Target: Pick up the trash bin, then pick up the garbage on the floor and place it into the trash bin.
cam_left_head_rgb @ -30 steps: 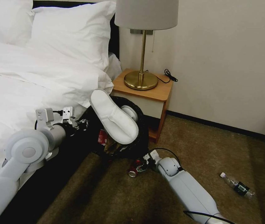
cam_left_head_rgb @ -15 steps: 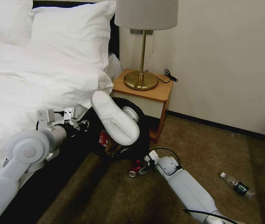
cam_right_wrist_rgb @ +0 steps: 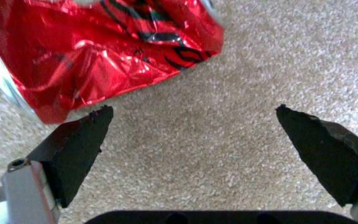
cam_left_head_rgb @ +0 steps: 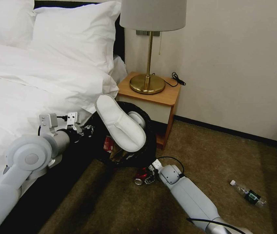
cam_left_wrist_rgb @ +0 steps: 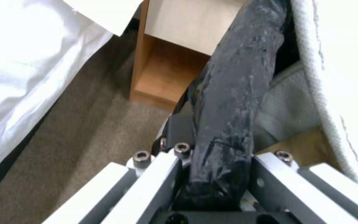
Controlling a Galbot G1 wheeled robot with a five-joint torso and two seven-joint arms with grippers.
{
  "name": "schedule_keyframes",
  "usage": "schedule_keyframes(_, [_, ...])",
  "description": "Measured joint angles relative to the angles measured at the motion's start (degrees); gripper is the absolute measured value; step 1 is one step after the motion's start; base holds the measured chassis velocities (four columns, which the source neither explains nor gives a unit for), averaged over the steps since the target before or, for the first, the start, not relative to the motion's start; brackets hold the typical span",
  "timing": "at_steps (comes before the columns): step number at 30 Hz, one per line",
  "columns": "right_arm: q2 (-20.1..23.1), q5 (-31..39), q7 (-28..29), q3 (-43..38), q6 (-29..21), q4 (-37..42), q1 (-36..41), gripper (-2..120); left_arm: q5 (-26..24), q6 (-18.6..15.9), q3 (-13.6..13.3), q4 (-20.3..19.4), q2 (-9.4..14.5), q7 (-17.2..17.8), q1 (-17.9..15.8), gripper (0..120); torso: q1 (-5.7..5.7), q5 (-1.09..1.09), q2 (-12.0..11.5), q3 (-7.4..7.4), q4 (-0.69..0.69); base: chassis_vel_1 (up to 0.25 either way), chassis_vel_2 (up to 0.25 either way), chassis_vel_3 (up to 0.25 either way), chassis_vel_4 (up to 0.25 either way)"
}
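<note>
The trash bin [cam_left_head_rgb: 146, 143], lined with a glossy black bag, hangs tilted above the carpet beside the bed. My left gripper [cam_left_head_rgb: 85, 129] is shut on its bagged rim [cam_left_wrist_rgb: 224, 124]. A white slipper [cam_left_head_rgb: 120, 122] sticks out of the bin, with a red can [cam_left_head_rgb: 107, 143] and brown paper beneath it. On the carpet just below the bin lies a crushed red can [cam_left_head_rgb: 141, 177], shown close up as shiny red metal [cam_right_wrist_rgb: 92, 53]. My right gripper [cam_right_wrist_rgb: 193, 109] is open right at the can, with bare carpet between its black fingertips [cam_right_wrist_rgb: 79, 137]. A clear bottle [cam_left_head_rgb: 248, 194] lies far right.
A wooden nightstand [cam_left_head_rgb: 154, 97] with a brass lamp [cam_left_head_rgb: 148, 81] stands right behind the bin. The white bed [cam_left_head_rgb: 31, 84] and its dark base border the left. A wall and dark baseboard [cam_left_head_rgb: 229, 131] close the back. Open carpet [cam_left_head_rgb: 118, 204] spreads in front.
My right arm has slid a little left along the floor, closer to the crushed red can. The bin and left arm hold almost still.
</note>
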State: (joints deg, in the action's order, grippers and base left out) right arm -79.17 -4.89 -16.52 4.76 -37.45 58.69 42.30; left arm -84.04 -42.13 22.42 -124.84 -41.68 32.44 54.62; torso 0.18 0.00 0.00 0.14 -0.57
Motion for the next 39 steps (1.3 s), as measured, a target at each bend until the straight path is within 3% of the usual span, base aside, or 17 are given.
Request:
schedule_keyframes(9, [-0.59,-10.03,-1.53,1.46,2.81,-1.58,-0.11,100,0.03,0.0,-0.09,-0.32,0.12,-0.07,0.01,2,0.0,0.0,0.0,0.0,0.0,0.0,0.0,0.0,0.0])
schedule_keyframes(14, [-1.4,-11.07,-1.2,1.37,3.48,-2.82,-0.52,99,0.08,0.0,-0.09,-0.5,0.12,-0.07,0.22,2,0.0,0.0,0.0,0.0,0.0,0.0,0.0,0.0,0.0])
schedule_keyframes(20, [-2.27,-8.83,-0.64,1.13,2.65,-3.03,-1.04,85,0.01,0.0,0.05,-0.74,0.79,-0.06,0.33,2,0.0,0.01,0.0,0.0,0.0,0.0,0.0,0.0,0.0])
schedule_keyframes(25, [-1.63,-1.22,1.17,1.3,-0.06,-0.62,-1.75,94,-0.05,0.0,0.11,-0.86,0.84,-0.06,0.29,2,0.0,0.0,0.0,0.0,0.0,0.0,0.0,0.0,0.0])
schedule_keyframes(32, [-1.68,5.23,4.58,1.41,-2.04,0.32,-2.88,97,-0.17,0.0,0.17,-0.91,0.84,-0.1,0.21,2,0.0,0.0,0.0,0.0,0.0,0.0,0.0,0.0,0.0])
schedule_keyframes(33, [-1.83,11.19,7.6,1.9,-3.82,1.12,-3.09,97,-0.17,0.0,0.14,-0.91,0.72,-0.12,0.21,2,0.0,-0.01,0.0,0.0,-0.01,0.0,0.0,0.0,0.0])
schedule_keyframes(34, [-1.83,11.19,7.6,1.9,-3.82,1.12,-3.09,97,-0.17,0.0,0.14,-0.91,0.72,-0.12,0.21,2,0.0,-0.01,0.0,0.0,-0.01,0.0,0.0,0.0,0.0])
schedule_keyframes(36, [-2.96,20.41,14.89,2.88,-4.67,1.27,-3.23,96,-0.06,0.0,-0.11,-0.93,0.41,-0.14,0.22,2,0.0,0.0,0.0,0.0,0.01,0.0,0.0,0.0,0.0])
schedule_keyframes(39, [-3.65,24.28,18.15,3.22,-4.68,0.72,-3.3,96,-0.03,0.0,-0.17,-0.93,0.34,-0.14,0.22,2,0.0,0.0,0.0,0.0,0.0,0.0,0.0,0.0,0.0])
